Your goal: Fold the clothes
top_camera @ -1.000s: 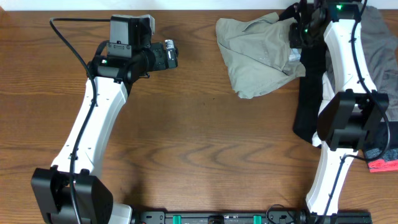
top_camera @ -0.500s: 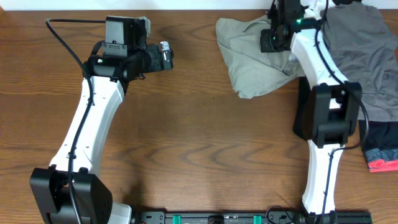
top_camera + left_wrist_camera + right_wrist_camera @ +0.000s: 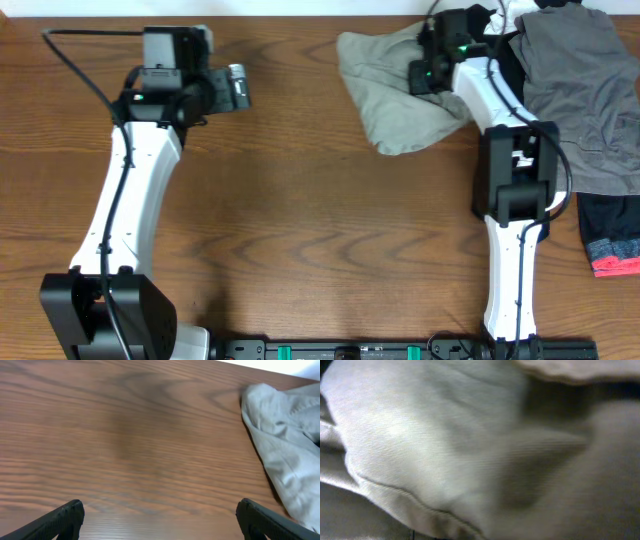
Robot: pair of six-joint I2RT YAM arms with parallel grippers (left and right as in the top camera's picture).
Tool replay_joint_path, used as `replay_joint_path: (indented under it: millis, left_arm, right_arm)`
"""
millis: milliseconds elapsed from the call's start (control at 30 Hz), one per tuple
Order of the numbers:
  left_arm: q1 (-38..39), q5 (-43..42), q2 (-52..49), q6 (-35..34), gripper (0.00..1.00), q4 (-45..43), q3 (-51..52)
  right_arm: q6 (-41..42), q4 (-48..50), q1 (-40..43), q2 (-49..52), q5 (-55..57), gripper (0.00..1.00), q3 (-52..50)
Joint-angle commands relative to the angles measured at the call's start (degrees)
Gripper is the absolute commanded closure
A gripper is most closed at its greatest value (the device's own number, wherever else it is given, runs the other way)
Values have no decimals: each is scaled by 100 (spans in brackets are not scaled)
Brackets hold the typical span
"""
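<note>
Right tool point(image 3: 424, 72) is down on the khaki shorts point(image 3: 385, 105), jaws together. The wrist cam shows only fabric with a ridge pulled up mid-frame and no fingers, so I read it as a pinch on a thin fold, not a deep bite.

Left tool point(image 3: 160, 510) is spread wide with nothing in it, hovering over bare worktop point(image 3: 300, 200), well apart from the shorts.

The shorts are a crumpled heap at the far edge of the worktop, centre-right, not flattened. Folding hasn't really started; this looks like the drag/spread step.

Risks from here:
- A shallow pinch on one layer could let the cloth slip out on a fast pull.
- With a single hold point the heap would trail and bunch instead of opening, and the left tool is too far off to help.
- The grey garment point(image 3: 575, 80) lies just to the right of the right arm and the black garment point(image 3: 610, 215) is nearer its base. A wide arm sweep could snag either one.
- The heap sits at the far edge, so any pull in that direction could send it off the worktop.
- The right wrist cam is smothered, so there's no visual check on the grip.
</note>
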State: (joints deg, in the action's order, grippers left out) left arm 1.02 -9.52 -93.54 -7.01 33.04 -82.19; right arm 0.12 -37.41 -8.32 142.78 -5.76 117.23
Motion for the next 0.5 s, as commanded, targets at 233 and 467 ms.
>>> replay_joint_path:
  millis: [233, 467]
  left_arm:
    - [-623, 142, -63, 234, 2, 131, 61]
    - [-640, 20, -63, 404, 2, 234, 61]
  right_arm:
    - [-2260, -291, -1816, 476, -660, 99, 66]
    - [-1513, -1047, -1886, -114, -671, 44, 1456]
